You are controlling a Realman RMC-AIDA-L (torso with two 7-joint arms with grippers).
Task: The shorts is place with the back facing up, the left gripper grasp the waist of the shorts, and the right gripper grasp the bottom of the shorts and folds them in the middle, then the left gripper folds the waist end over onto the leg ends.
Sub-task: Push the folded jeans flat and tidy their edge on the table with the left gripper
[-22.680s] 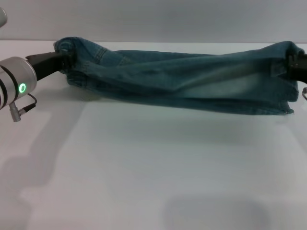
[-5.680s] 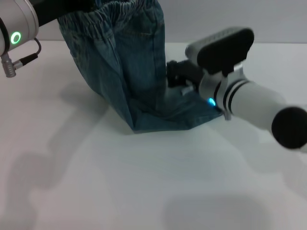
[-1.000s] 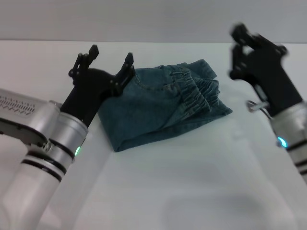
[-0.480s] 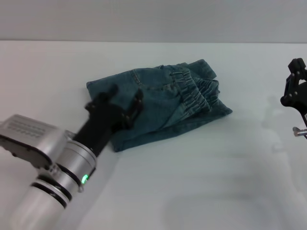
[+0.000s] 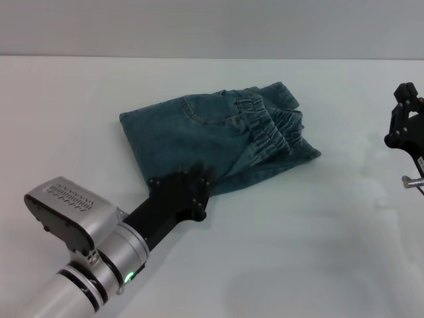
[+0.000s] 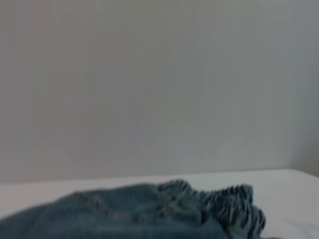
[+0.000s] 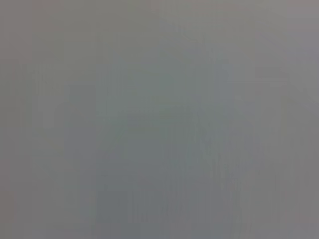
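Since half-second-earlier frame: left hand (image 5: 180, 191) came down to near edge of folded faded blue denim shorts (image 5: 212, 149), prongs spread, empty.

Head view: shorts mid white worktop (image 5: 298, 252), gathered elastic waist (image 5: 271, 126) on top; right hand (image 5: 405, 122) far right, grip unclear.

Left wrist view: waist (image 6: 234, 196) undisturbed.

Right wrist view: blank grey.

Advice: close left hand on near fold.

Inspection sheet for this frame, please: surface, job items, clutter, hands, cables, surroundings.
Surface: white table, bare apart from the shorts.
Job's things: shorts folded into a compact bundle mid-table; waist lies on top toward the right; leg ends hidden underneath.
Clutter: nothing seen.
Hands: left hand at the near edge of the shorts, holding nothing; right hand at the right edge of the head view, apart from the shorts, empty.
Cables: a small connector by the right hand; otherwise nothing seen.
Surroundings: plain grey wall behind the table.
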